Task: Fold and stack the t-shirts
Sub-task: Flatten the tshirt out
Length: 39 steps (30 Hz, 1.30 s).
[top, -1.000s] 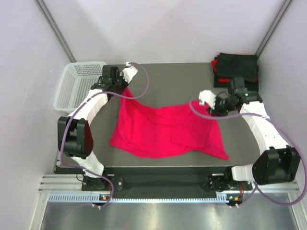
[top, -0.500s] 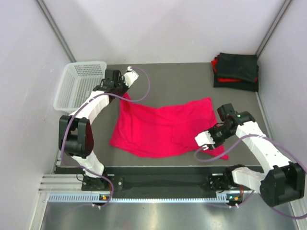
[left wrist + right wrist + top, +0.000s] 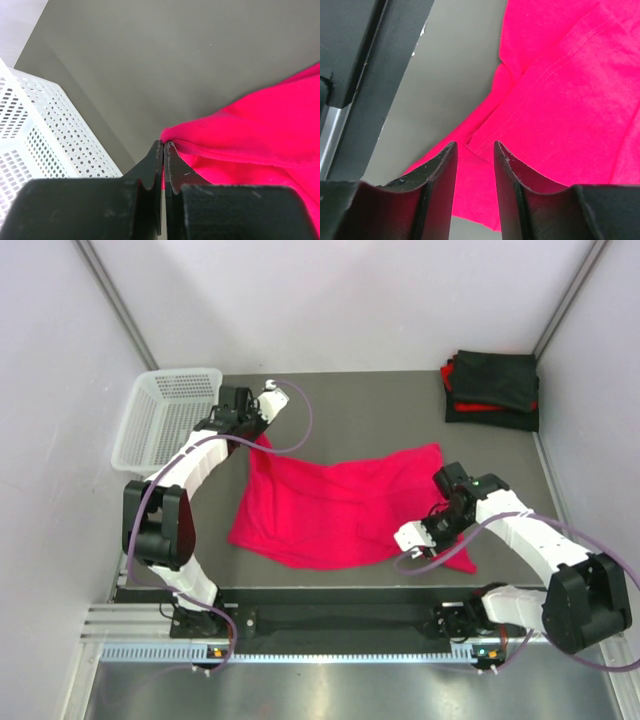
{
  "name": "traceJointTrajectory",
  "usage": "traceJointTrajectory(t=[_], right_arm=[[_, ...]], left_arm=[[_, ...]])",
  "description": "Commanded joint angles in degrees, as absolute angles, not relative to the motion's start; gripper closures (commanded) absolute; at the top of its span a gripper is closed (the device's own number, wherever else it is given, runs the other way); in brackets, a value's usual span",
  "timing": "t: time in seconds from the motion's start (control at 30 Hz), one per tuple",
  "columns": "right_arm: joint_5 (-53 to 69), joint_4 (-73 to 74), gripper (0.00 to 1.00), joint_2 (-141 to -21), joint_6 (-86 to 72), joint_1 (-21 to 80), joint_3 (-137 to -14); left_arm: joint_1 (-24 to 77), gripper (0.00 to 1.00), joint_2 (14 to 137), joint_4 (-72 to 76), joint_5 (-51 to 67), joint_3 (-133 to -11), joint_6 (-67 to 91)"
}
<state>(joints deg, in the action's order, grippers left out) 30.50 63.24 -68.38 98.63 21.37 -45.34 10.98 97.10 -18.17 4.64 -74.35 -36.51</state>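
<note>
Right end effector [image 3: 473,146] has shifted left along the near edge since half a second ago. Its fingers are apart, low over the red shirt [image 3: 330,502] at its near-right hem, with the worktop [image 3: 370,410] lip just beside. Left end effector [image 3: 164,145] clamped on the shirt's far-left corner, near the basket [image 3: 45,130]. Shirt spread mid-worktop. Black shirts [image 3: 492,385] stacked in the far-right corner, well apart. Grey worktop shows beyond the shirt's far edge.

T-shirt [image 3: 330,510] on the table [image 3: 370,410], basket [image 3: 180,373] back-left, shirt stack [image 3: 492,385] back-right
</note>
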Motion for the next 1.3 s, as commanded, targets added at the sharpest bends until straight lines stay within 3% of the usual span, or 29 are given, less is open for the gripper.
traceJointTrajectory(t=[0.0,0.67,0.9,1.03,1.13,1.27], right_arm=[[31.4,61.1,0.64,-69.5,97.5,22.4,-45.1],[27.7,57.9,0.63,-72.5,96.5,22.9,-43.0],[27.8,55.3,0.83,-72.7,93.6,22.9,-43.4],[27.7,54.4,1.0,-73.2,91.9,22.7,-44.8],[28.0,52.5,1.0,-72.0,89.2,20.5,-48.1],[29.1,46.0,1.0,-73.0,76.6,15.5,-61.7]], left_arm=[[10.9,1.0,97.1,-16.5,4.0,-74.2,-36.7],[10.9,1.0,99.1,-15.9,2.7,-75.3,-37.1],[11.0,1.0,99.9,-15.9,2.9,-76.3,-36.9],[11.2,1.0,99.9,-15.8,2.5,-76.3,-37.1],[11.2,1.0,99.5,-15.8,1.8,-76.4,-37.3],[11.2,0.99,98.4,-15.1,-1.9,-76.6,-38.8]])
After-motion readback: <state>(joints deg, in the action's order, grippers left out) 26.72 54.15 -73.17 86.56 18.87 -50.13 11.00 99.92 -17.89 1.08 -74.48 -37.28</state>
